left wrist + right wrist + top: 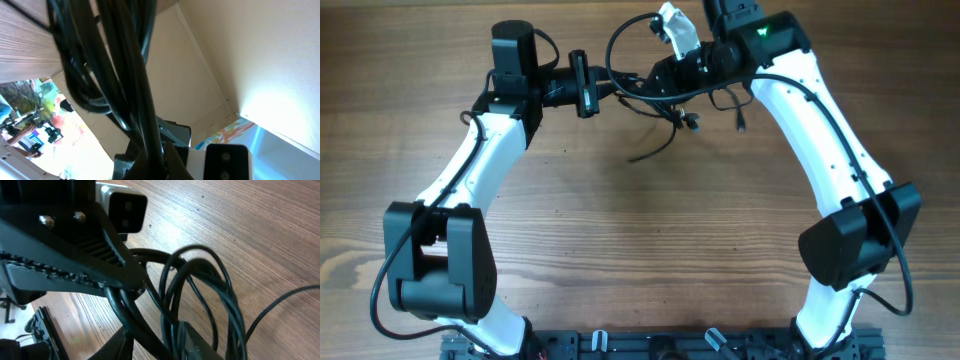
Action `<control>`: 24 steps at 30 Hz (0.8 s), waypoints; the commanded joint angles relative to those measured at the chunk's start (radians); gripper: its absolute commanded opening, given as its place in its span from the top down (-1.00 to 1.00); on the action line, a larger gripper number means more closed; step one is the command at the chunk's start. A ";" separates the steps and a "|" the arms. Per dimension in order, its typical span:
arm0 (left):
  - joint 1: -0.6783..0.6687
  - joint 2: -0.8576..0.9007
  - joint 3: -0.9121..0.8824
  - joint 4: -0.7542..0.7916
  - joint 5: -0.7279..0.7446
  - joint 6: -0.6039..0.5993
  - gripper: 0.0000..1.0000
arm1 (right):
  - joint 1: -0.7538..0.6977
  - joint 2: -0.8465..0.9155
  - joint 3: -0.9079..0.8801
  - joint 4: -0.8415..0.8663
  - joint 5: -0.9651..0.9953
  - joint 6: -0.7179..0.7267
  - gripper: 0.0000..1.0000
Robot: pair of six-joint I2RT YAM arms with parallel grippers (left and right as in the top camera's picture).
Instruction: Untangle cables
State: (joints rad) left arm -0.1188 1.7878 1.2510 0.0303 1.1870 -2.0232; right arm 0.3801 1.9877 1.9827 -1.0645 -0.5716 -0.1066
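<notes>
The cables [642, 93] are a bundle of thin black cords held in the air between my two grippers at the far middle of the table. My left gripper [600, 88] is shut on the bundle from the left. My right gripper [662, 78] is closing on it from the right, very close by. Loose ends hang down: one long end [655, 148] reaches the table, and small plug ends [693, 123] dangle. In the left wrist view the cords [125, 75] run up from the fingers [156, 162]. In the right wrist view looped cords [200, 295] pass through the fingers [165, 340].
The wooden table [640, 250] lies below. The left gripper's black body [75, 255] and its white camera [127, 207] crowd the right wrist view. Both arm bases stand at the front edge, by a black rail [660, 345].
</notes>
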 commanded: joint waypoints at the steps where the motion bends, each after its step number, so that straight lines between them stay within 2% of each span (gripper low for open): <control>1: -0.002 -0.006 0.011 0.009 0.035 -0.034 0.92 | -0.003 0.039 0.005 0.017 0.058 0.071 0.67; 2: -0.002 -0.006 0.011 0.008 0.025 -0.029 0.92 | -0.003 0.039 0.005 0.024 0.059 0.096 0.84; 3: -0.002 -0.005 0.011 0.008 0.006 -0.022 0.92 | -0.003 0.039 0.005 0.028 0.059 0.123 0.92; 5: -0.002 -0.005 0.011 0.008 -0.062 0.090 0.81 | -0.003 0.037 0.008 0.033 0.059 0.196 0.91; 7: -0.002 -0.005 0.011 0.000 -0.140 0.352 0.51 | -0.006 0.023 0.011 0.032 0.060 0.251 0.91; 9: -0.002 -0.005 0.011 -0.009 -0.158 0.605 0.04 | -0.008 -0.014 0.011 0.021 0.134 0.365 0.91; 10: -0.002 -0.005 0.011 -0.026 -0.162 0.750 -0.10 | -0.008 -0.034 0.011 0.015 0.172 0.403 0.91; 12: -0.002 -0.005 0.011 -0.111 -0.163 0.993 -0.26 | -0.008 -0.080 0.015 -0.003 0.262 0.491 0.92; 14: -0.004 -0.005 0.011 -0.178 -0.164 1.126 -0.28 | -0.008 -0.116 0.015 -0.008 0.286 0.529 0.91; 18: -0.053 -0.005 0.011 -0.196 -0.173 1.288 -0.10 | -0.006 -0.127 0.014 -0.049 0.257 0.551 0.91; 22: -0.117 -0.005 0.011 -0.197 -0.235 1.313 -0.17 | -0.006 -0.127 0.014 -0.051 0.222 0.550 0.91; 24: -0.124 -0.005 0.011 -0.190 -0.234 1.320 -0.30 | -0.006 -0.127 0.014 -0.055 0.222 0.546 0.91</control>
State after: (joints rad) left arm -0.2371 1.7878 1.2560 -0.1688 0.9730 -0.7605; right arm 0.3752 1.8786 1.9827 -1.1213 -0.3206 0.4267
